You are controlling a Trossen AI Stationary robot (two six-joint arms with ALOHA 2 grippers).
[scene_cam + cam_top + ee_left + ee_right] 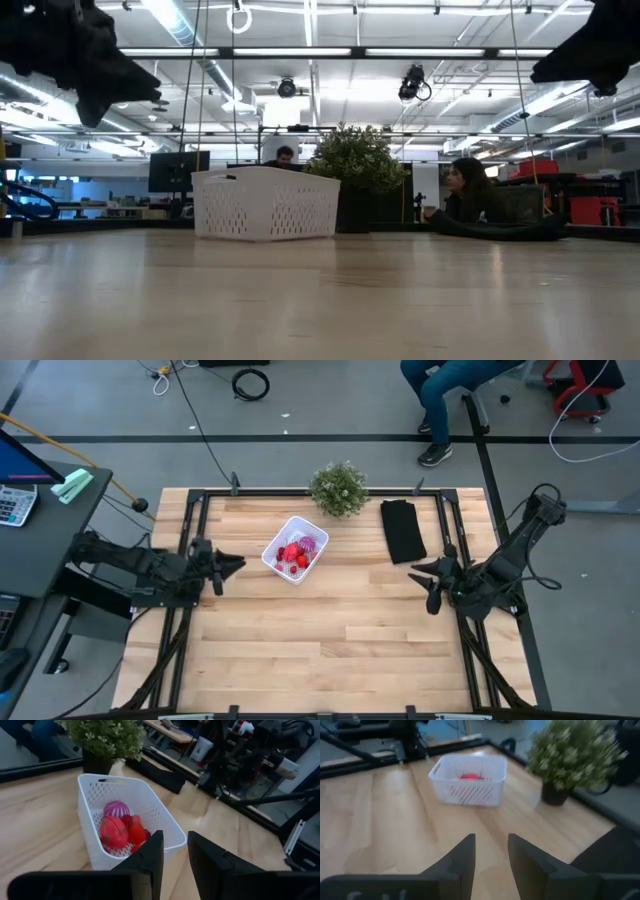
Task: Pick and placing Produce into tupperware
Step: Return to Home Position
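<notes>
The white perforated tupperware [295, 549] stands on the table's far middle, also seen as a basket [265, 203] [131, 817] [467, 779]. Inside it lie the produce pieces: red fruits [292, 556] [119, 832] and a purple-white one [309, 544] [116, 809]. My left gripper [236, 564] [175, 852] hovers at the table's left side, left of the tupperware, fingers apart and empty. My right gripper [421, 573] [491, 851] hovers near the right edge, fingers apart and empty. Both sit raised above the wood.
A green potted plant [339, 488] stands at the far edge behind the tupperware. A black folded cloth [402, 530] lies to its right, near my right gripper. People sit beyond the table [470, 195]. Bare wood [330, 640] fills the near half.
</notes>
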